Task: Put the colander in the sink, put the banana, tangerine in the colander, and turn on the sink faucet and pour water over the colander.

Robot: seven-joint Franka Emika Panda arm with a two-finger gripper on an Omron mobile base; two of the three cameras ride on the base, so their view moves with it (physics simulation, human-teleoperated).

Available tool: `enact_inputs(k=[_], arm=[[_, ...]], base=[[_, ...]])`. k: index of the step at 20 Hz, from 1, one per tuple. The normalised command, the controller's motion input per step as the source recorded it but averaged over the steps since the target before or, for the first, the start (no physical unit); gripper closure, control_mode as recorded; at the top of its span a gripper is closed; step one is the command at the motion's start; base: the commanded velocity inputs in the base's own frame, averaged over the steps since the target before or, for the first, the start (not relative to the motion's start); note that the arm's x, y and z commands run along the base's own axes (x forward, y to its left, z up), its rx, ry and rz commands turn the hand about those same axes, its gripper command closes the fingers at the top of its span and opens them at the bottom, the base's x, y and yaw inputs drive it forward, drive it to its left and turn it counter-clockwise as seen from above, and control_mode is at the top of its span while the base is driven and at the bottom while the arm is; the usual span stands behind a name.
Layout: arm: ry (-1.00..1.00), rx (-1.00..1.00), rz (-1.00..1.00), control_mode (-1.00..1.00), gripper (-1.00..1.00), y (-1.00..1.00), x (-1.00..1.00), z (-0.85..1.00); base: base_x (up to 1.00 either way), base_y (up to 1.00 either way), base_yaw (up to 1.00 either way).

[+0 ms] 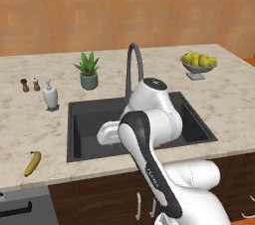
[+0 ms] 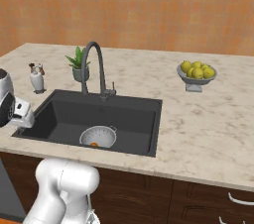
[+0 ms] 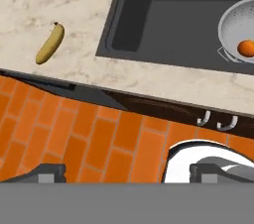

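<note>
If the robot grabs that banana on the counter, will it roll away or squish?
The banana lies flat on its curved side, so it probably won't roll, though a nudge might spin it. It looks small and light. It is likely soft, so a hard squeeze from the gripper could bruise it.

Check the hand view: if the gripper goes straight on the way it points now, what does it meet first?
Probably the dark cabinet front below the counter edge, or the orange floor just before it; depth is unclear. The open gripper isn't aimed at the banana, which lies off to one side on the counter.
</note>
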Motion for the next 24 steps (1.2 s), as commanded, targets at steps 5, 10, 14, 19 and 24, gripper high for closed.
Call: enact_inputs(k=[5, 10, 14, 19, 24], arm=[[0.19, -0.05, -0.12, -1.0, -1.0, 1.0, 0.26, -0.07], [0.13, -0.04, -0.1, -1.0, -1.0, 1.0, 0.24, -0.4], [0.03, -0.02, -0.09, -1.0, -1.0, 1.0, 0.29, -0.52], [0.05, -0.01, -0.09, -1.0, -1.0, 0.99, 0.38, -0.46], [0.07, -0.03, -0.12, -1.0, -1.0, 0.93, 0.37, -0.46]], base=[[0.0, 0.0, 0.0], [0.0, 0.0, 0.0], [0.0, 0.0, 0.0], [0.0, 0.0, 0.0], [0.0, 0.0, 0.0]])
